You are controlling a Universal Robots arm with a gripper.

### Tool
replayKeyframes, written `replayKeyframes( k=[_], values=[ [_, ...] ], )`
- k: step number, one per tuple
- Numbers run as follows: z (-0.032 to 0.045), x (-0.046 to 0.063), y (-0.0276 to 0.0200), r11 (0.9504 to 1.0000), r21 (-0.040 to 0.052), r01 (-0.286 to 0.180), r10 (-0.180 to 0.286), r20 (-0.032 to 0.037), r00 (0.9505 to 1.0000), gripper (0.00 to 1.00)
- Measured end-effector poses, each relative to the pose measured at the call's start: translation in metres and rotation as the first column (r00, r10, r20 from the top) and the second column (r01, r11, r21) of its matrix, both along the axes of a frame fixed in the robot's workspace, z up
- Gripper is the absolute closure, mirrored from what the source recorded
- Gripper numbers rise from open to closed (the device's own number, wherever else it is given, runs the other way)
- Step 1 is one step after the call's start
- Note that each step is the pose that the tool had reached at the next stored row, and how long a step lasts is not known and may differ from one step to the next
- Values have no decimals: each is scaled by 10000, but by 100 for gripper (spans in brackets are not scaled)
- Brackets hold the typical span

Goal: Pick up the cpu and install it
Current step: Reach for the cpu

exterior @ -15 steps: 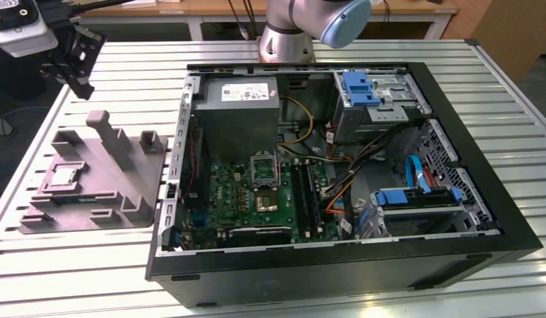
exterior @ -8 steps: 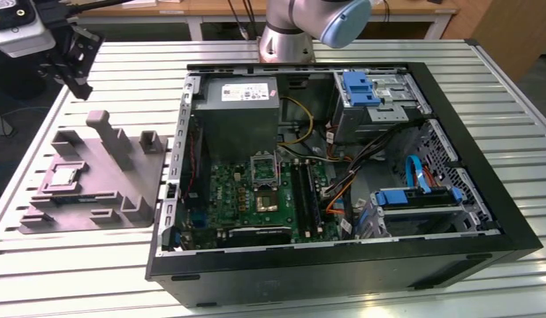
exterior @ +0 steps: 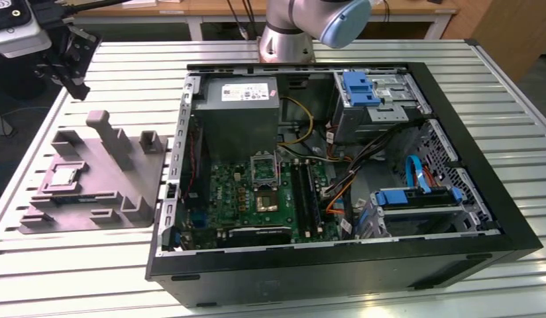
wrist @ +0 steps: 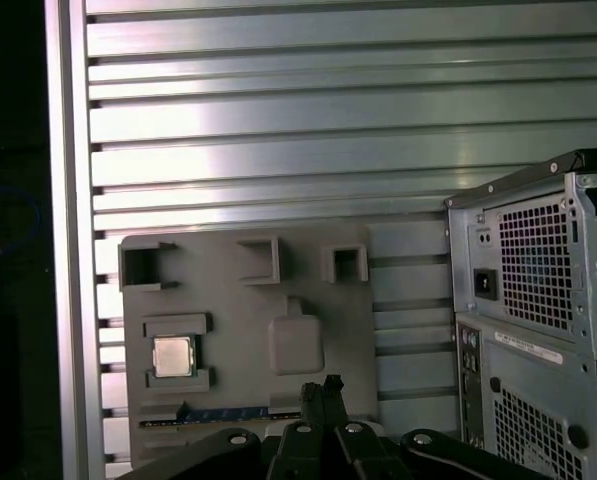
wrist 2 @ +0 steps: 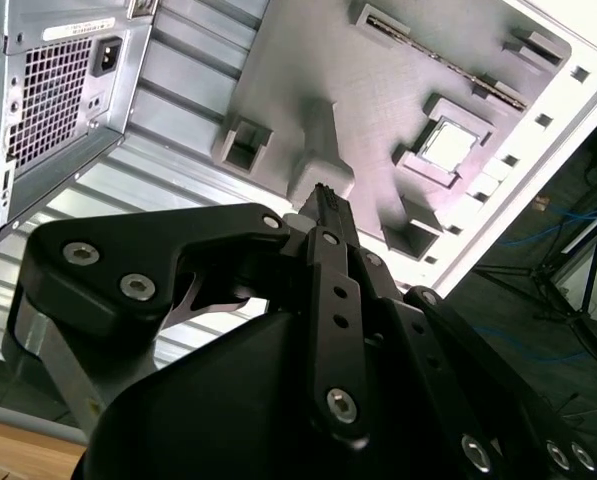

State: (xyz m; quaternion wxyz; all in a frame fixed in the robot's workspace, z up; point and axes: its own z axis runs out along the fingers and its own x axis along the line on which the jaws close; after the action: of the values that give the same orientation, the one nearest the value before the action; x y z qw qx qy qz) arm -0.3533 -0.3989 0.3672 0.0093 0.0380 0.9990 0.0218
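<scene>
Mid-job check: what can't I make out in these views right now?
Any corner marking on the cpu: too small in both wrist views.
The socket in the computer case: too small in the exterior view to tell whether it is empty.
Part of the tray: hidden behind the pincer in the first wrist view.

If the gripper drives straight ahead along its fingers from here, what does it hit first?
Probably the upright post on the grey tray, right ahead of the gripper; the cpu lies off to one side. Depth is unclear.
</scene>
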Motion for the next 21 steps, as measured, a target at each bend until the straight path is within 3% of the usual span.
replayKeyframes(
  k=[10,21],
  values=[
    [-5,-95,0,10000,0,-1,1,-16,10000,89],
    [-8,-121,0,10000,1,0,0,-67,10000,89]
  ],
)
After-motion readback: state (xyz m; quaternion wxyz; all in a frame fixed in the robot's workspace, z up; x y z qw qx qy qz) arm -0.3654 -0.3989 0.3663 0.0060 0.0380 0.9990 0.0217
